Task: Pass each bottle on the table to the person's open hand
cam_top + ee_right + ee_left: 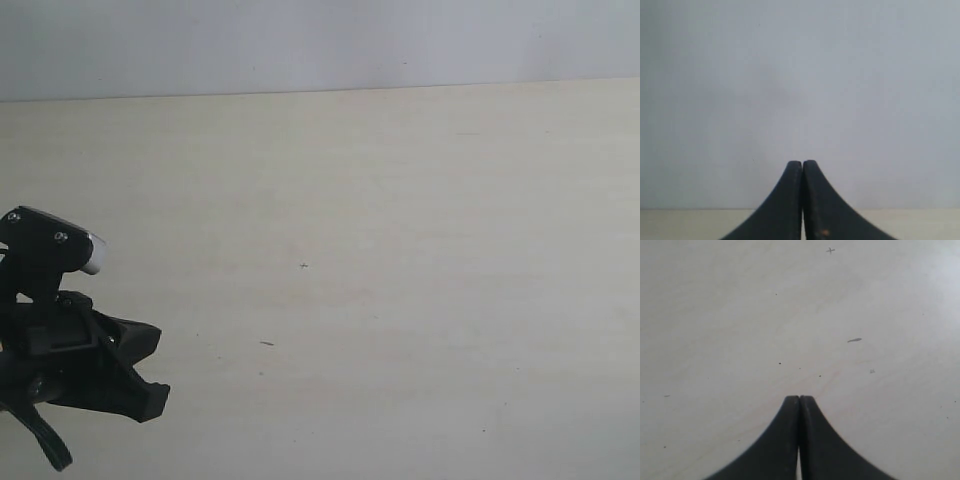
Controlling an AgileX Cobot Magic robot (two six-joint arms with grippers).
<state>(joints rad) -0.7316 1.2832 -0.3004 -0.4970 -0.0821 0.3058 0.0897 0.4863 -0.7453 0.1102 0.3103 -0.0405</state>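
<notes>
No bottle and no hand show in any view. The pale beige table (380,250) fills the exterior view, marked only by tiny dark specks. My left gripper (150,395) sits low at the left of that view, black, its fingers pressed together. In the left wrist view the left gripper (800,398) is shut on nothing, over bare table (790,315). The right arm is out of the exterior view. In the right wrist view the right gripper (802,162) is shut and empty, facing a plain grey wall, with a strip of table (680,222) below.
A grey wall (320,45) rises behind the table's far edge. Small marks dot the surface: a cross (303,265) near the middle and a short dark dash (267,343) closer to the left arm.
</notes>
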